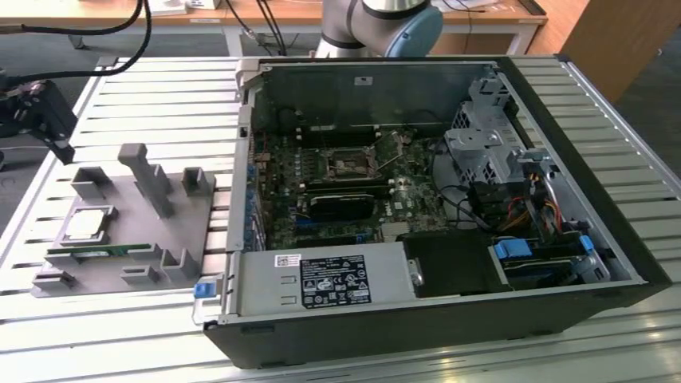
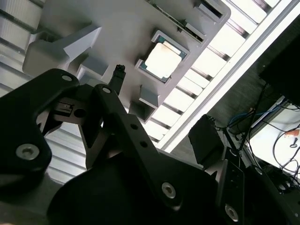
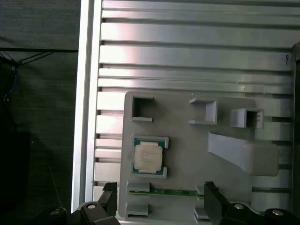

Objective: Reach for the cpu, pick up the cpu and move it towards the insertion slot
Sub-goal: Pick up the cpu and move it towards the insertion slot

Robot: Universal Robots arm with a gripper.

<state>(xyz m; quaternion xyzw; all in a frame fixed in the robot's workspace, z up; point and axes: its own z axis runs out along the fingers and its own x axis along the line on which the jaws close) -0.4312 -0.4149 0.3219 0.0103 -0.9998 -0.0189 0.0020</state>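
the gripper (image 3: 160,188) sat closest, its two dark fingers (image 3: 111,197) spread wide apart and holding nothing in the first wrist view. past the fingertips lay the grey holder tray (image 3: 187,154). on it the cpu (image 3: 148,156) rested flat in its square recess, silvery top up, untouched. a thin green memory stick (image 3: 164,191) lay in a groove just beside the cpu, on the side nearer the fingers. in the exterior view the tray stood on the slatted metal table (image 1: 149,88), to the exterior view's left of the open computer case (image 1: 426,339). the insertion slot (image 1: 348,166) sat on the board inside that case, framed by its metal bracket and well apart from the cpu.
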